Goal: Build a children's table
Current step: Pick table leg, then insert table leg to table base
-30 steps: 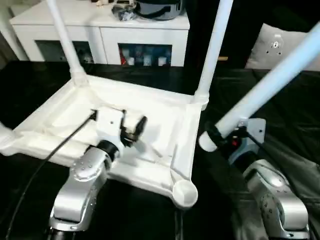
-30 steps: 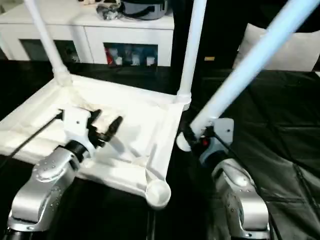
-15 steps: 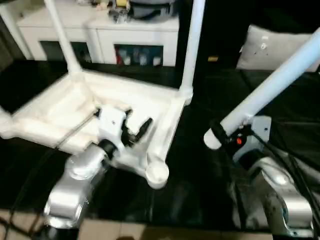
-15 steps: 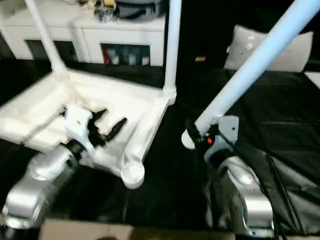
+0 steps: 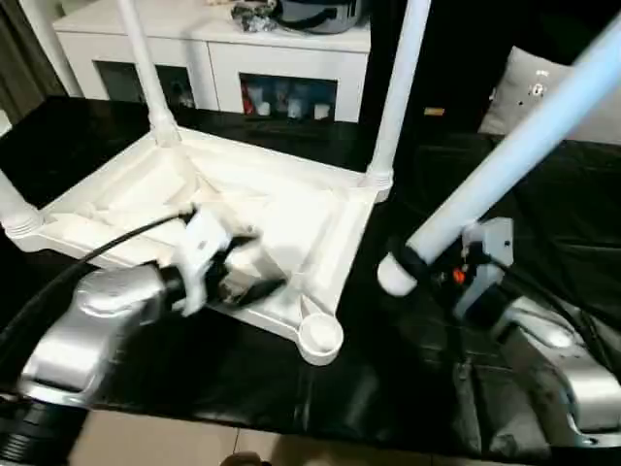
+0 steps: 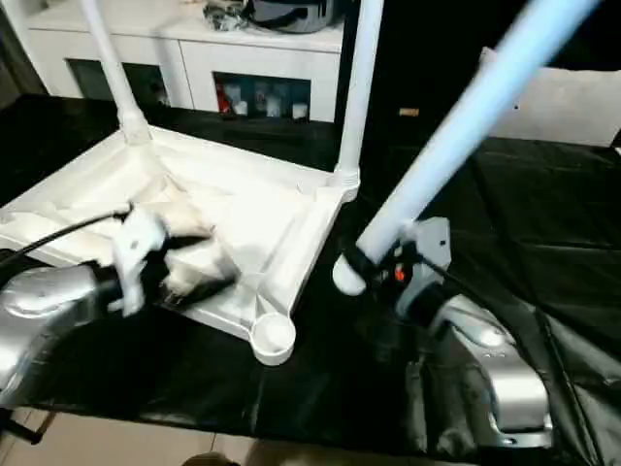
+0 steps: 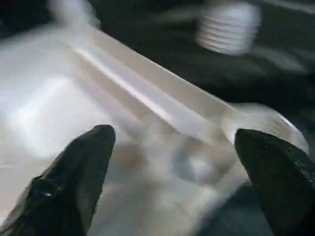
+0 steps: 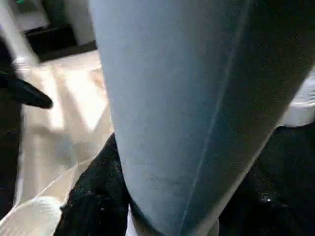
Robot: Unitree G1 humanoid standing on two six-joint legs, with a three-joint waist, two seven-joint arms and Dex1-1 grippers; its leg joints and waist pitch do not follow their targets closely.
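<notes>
Table top: the white table top lies underside up on the black counter, left of centre, ribs showing.
My left fingers: my left fingers stand wide apart over the near right part of the top, holding nothing; the rim and the near corner lie between and just beyond the tips.
My right fingers: my right fingers are clamped round the thick end of a loose leg, right of the top; the leg slants up and away to the far right.
Leg end against socket: the held leg's butt end hangs near the empty socket at the near right corner, apart from it, to its right and higher.
Legs counted: four seen; three stand upright in corner sockets, far left, far right, near left; one in my right grip.
Sockets counted: one open.
Surroundings: a white cabinet stands beyond the counter at far left; a pale cushion at far right.
Obstructions: a black cable crosses the top's near left edge to my left wrist.
</notes>
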